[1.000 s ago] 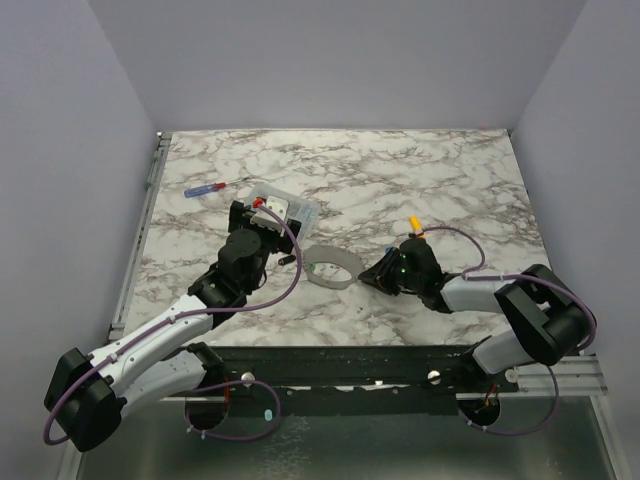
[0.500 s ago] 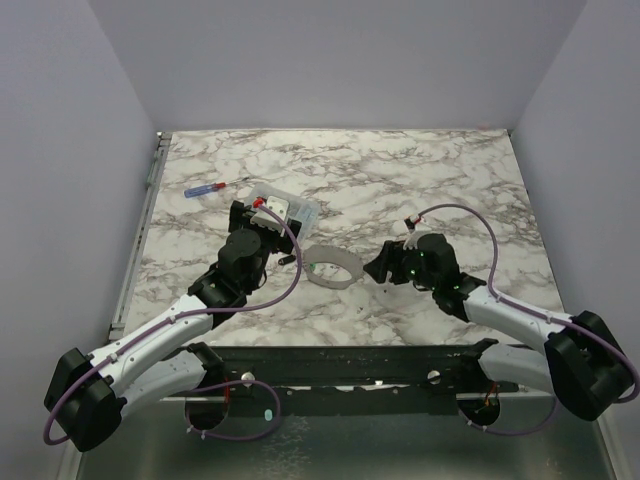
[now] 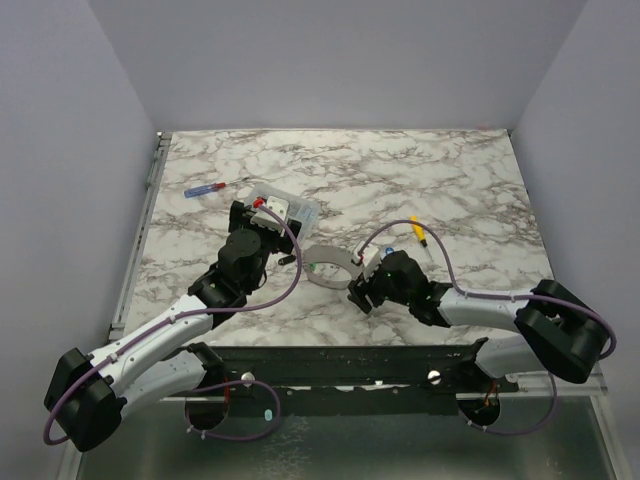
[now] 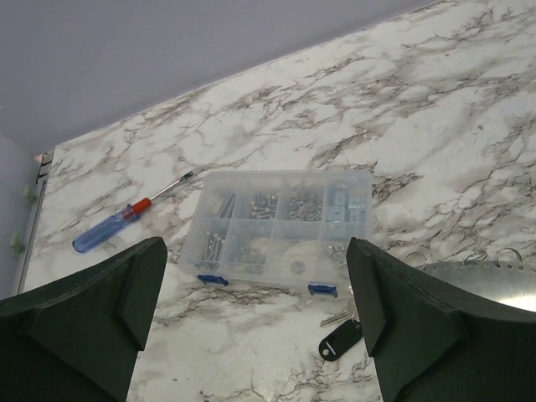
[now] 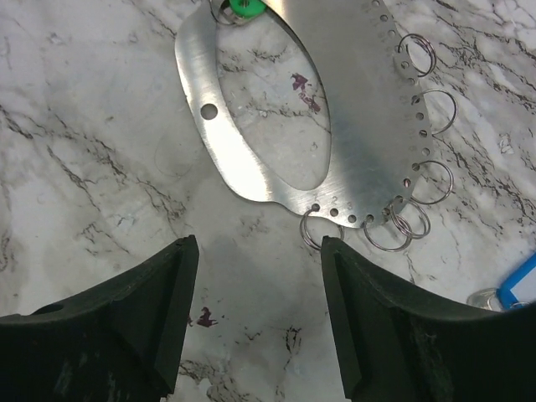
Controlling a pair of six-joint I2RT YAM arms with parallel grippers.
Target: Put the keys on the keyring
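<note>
Noted right gripper [image 3: 358,288] moved left to the keyring's [image 5: 352,126] near edge since a second ago, with jaws widened. Found left gripper [image 4: 257,260] fully spread and empty, poised before box [image 4: 285,222]. Observed black-tagged key [image 4: 339,340] loose beside box. Located keyring mid-table between arms, with green tag [image 5: 244,7] at its far rim, attachment undetermined. Found right gripper part open, holding nothing, and blue tag [image 5: 519,289] loose just beside keyring. Recorded orange screwdriver [image 3: 417,230] apart, further right. Judged threading largely outstanding. Read no brands or writing.

A robot lab cell: plain grey walls [image 3: 330,60] box in a marble-patterned table [image 3: 450,170]
</note>
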